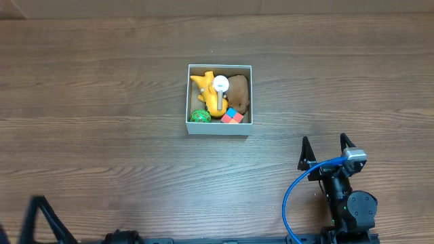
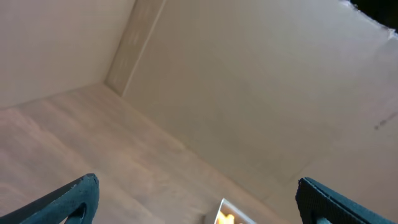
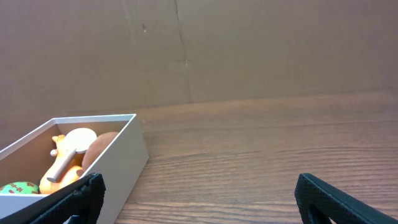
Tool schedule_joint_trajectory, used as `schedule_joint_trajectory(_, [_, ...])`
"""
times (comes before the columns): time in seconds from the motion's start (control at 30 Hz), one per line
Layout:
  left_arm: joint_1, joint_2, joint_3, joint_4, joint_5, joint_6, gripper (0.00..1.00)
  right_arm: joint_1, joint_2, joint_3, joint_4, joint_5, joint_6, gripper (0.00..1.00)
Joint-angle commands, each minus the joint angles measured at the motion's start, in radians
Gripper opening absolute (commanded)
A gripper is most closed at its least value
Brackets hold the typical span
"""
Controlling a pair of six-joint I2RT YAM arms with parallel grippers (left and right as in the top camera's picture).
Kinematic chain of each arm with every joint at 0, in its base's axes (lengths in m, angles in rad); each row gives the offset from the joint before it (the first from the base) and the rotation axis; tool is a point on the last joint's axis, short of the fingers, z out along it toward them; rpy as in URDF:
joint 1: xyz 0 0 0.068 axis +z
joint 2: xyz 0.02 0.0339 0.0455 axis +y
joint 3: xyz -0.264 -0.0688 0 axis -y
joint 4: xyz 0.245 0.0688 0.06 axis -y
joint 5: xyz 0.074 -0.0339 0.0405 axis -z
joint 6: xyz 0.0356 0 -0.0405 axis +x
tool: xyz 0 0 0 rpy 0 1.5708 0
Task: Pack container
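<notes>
The container (image 1: 217,129), a square white-walled box, sits mid-table. Inside lie a yellow toy (image 1: 207,95), a white round piece (image 1: 221,85), a brown lump (image 1: 239,93), a green ball (image 1: 199,116) and a red-and-blue cube (image 1: 232,116). My right gripper (image 1: 326,150) stands open, empty, to the lower right of the box. In the right wrist view the container (image 3: 121,165) is at the left, beside my open right gripper (image 3: 199,202). My left gripper (image 1: 20,220) is at the bottom left corner, far from the box. In its own view my left gripper (image 2: 199,202) is open, with a corner of the container (image 2: 225,208) low between the fingers.
A brown cardboard wall (image 3: 249,50) backs the far edge of the wooden table (image 1: 102,81). A blue cable (image 1: 293,196) loops along the right arm.
</notes>
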Motion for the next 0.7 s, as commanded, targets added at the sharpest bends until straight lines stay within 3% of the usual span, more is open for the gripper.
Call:
schedule_joint_trajectory(0.0, [0.006, -0.090, -0.236, 0.037, -0.018, -0.065, 1.00, -0.006, -0.011, -0.010, 0.007, 0.005, -0.004, 1.00])
schedule_joint_trajectory(0.13, [0.006, -0.207, -0.536, 0.255, -0.027, -0.143, 1.00, -0.006, -0.011, -0.010, 0.007, 0.005, -0.004, 1.00])
schedule_joint_trajectory(0.43, [0.006, -0.332, -1.112, 0.874, 0.025, -0.144, 1.00, -0.006, -0.011, -0.010, 0.007, 0.005, -0.004, 1.00])
schedule_joint_trajectory(0.67, [0.005, -0.340, -1.368, 1.181, 0.067, -0.107, 1.00, -0.006, -0.011, -0.010, 0.007, 0.005, -0.004, 1.00])
